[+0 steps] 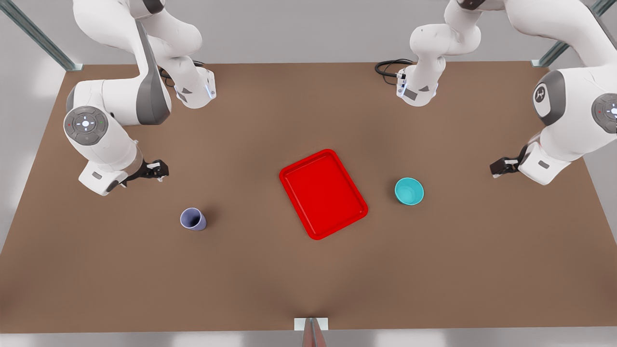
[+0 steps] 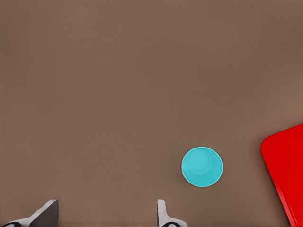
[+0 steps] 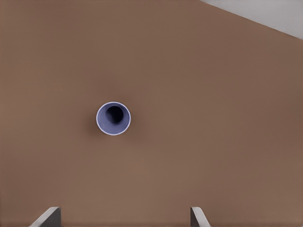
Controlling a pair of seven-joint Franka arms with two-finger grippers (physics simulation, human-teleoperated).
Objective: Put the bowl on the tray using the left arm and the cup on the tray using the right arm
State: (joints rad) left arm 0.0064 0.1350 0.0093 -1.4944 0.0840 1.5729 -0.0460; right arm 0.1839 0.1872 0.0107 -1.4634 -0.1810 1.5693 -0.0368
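Observation:
The red tray lies slanted at the middle of the brown table, with nothing on it. The teal bowl stands upright on the table just off the tray's side, toward the front view's right. The lavender cup stands upright toward the front view's left, well apart from the tray. My left gripper hovers open beyond the bowl at the front view's right; its wrist view shows the bowl, a tray corner and the open gripper. My right gripper hovers open, farther back than the cup, fingers wide apart.
Both arm bases stand at the table's back edge, with a black cable coil beside one. A metal bracket sits at the middle of the front edge. Broad bare table surface surrounds tray, bowl and cup.

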